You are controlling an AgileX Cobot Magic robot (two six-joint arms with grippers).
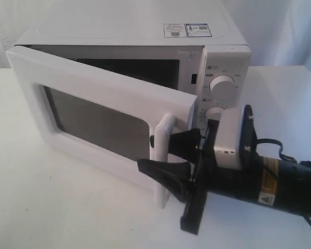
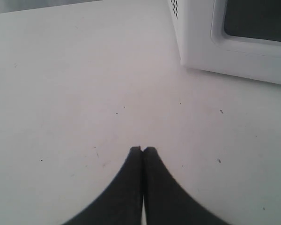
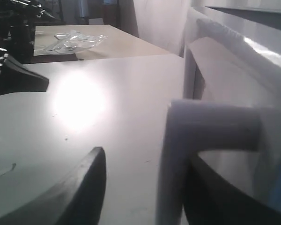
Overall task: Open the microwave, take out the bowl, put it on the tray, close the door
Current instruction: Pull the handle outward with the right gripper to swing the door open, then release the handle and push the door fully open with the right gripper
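Observation:
The white microwave (image 1: 145,31) stands at the back of the table with its door (image 1: 93,88) swung partly out. My right gripper (image 1: 147,151) is open around the vertical bar handle (image 1: 163,155): one finger sits behind the bar, the other hangs in front, apart from it. The right wrist view shows the same handle (image 3: 178,154) between the spread fingers (image 3: 91,178). My left gripper (image 2: 143,150) is shut and empty over bare table near the microwave's corner (image 2: 196,42). The cavity looks dark. The bowl and the tray are not visible.
Two round knobs (image 1: 223,84) sit on the right panel just above my right arm. The white table (image 1: 52,207) stretches in front of and left of the door. A beige table with a plastic bag (image 3: 77,40) and dark equipment (image 3: 18,77) lie beyond.

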